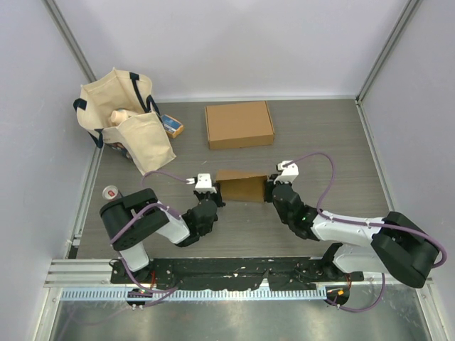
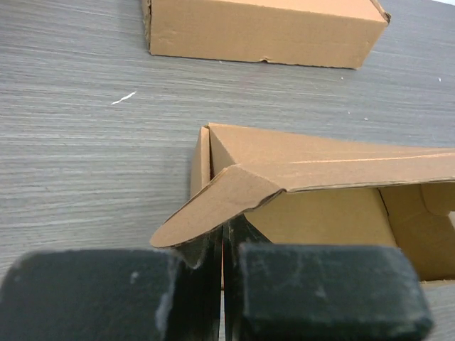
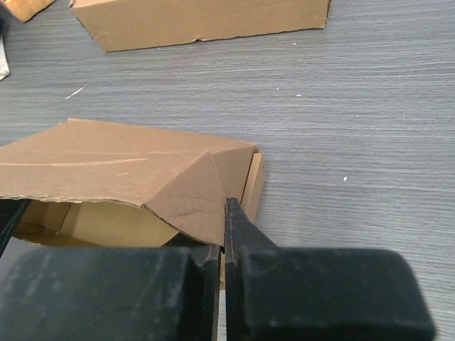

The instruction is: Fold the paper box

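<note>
The half-folded brown paper box (image 1: pixel 242 186) lies on the table between my two grippers, its lid lowered but still gaping at the near side. My left gripper (image 1: pixel 217 190) is shut on the box's left side wall, fingers under the lid's curved ear flap (image 2: pixel 213 206); in the left wrist view the gripper (image 2: pixel 225 234) shows only a thin sliver of cardboard between the fingers. My right gripper (image 1: pixel 270 190) is shut on the right side wall, beside the right ear flap (image 3: pixel 188 195). In the right wrist view the gripper (image 3: pixel 225 220) sits at the box's (image 3: pixel 106 160) right end.
A finished closed cardboard box (image 1: pixel 239 124) lies farther back; it also shows in the left wrist view (image 2: pixel 263 28) and the right wrist view (image 3: pixel 199 21). A cream tote bag (image 1: pixel 124 117) with items and a small blue-orange packet (image 1: pixel 171 126) sit at the back left.
</note>
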